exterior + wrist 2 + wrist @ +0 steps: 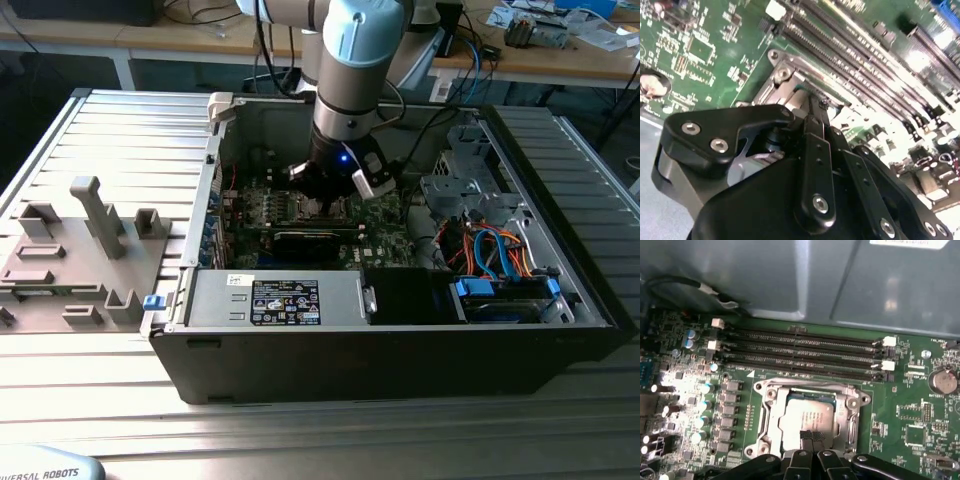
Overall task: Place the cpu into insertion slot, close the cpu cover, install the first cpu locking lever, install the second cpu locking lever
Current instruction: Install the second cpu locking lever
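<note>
Hanging low over the board, the gripper (pixel 811 440) has its fingertips (pixel 805 436) drawn close together and down on the cpu (pixel 807 417); whether they pinch its edge or merely rest on its face, I cannot tell. The cpu lies flat inside the insertion slot (pixel 766 415), within the silvery frame, so the placing looks done or all but done. The cover seems folded over the chip, whose top shows through the cover's window, and I would judge both levers not yet dealt with. In the second wrist view the gripper's black links (pixel 815 165) hide most of the slot. Beyond it run the long memory slots (pixel 800 352), then more green board.
</note>
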Robot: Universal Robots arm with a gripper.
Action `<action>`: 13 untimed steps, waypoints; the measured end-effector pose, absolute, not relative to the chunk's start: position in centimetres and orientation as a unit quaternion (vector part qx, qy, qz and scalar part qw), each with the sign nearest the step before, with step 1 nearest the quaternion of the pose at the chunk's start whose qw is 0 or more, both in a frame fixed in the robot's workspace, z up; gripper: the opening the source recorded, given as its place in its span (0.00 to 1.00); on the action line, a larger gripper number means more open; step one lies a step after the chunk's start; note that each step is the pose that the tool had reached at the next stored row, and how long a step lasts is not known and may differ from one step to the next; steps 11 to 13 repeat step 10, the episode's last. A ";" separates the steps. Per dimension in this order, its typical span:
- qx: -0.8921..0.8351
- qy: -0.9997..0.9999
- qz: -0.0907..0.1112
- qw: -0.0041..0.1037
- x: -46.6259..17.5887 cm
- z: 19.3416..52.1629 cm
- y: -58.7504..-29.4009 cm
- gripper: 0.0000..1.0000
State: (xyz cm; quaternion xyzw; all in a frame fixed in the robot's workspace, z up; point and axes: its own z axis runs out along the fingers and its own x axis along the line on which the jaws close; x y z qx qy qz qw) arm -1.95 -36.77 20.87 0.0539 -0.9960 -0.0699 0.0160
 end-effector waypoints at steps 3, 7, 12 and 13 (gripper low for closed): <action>0.054 -0.996 -0.070 0.016 -1.9 22.2 -36.6 0.11; 0.054 -0.996 -0.070 0.016 -2.0 22.9 -36.6 0.11; 0.054 -0.996 -0.070 0.016 -2.0 23.0 -36.6 0.11; 0.054 -0.996 -0.070 0.016 -2.0 23.0 -36.6 0.11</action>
